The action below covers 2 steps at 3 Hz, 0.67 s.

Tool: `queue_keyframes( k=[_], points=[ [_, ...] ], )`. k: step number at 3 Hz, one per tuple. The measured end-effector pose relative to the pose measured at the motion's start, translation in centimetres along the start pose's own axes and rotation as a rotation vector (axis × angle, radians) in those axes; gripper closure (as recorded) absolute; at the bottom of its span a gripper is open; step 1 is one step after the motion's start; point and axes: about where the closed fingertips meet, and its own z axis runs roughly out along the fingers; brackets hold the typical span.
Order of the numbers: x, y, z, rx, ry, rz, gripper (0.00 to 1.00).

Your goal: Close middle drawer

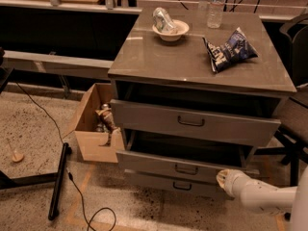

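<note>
The middle drawer (159,161) is the second of three in a grey metal cabinet (159,57). It has a low front panel with a small dark handle (186,169) and stands partly open, its dark inside showing behind the panel. My gripper (223,179) is at the end of a white arm that comes in from the lower right. It is against the right end of the middle drawer's front panel. The taller top drawer (144,117) is also a little open. The lowest drawer (154,181) sits just below, partly open.
On the cabinet top are a bowl (170,30) holding a crushed can, a water bottle (216,6) and a chip bag (230,49). An open cardboard box (89,138) stands left of the drawers. A black bar (57,179) and a cable lie on the floor. A chair (293,124) is at the right.
</note>
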Motion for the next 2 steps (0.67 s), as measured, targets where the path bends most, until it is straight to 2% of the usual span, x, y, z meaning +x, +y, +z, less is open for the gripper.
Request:
queue_keyframes(
  k=[2],
  points=[
    [0.0, -3.3, 2.5, 0.007, 0.0, -0.082, 1.0]
  ],
)
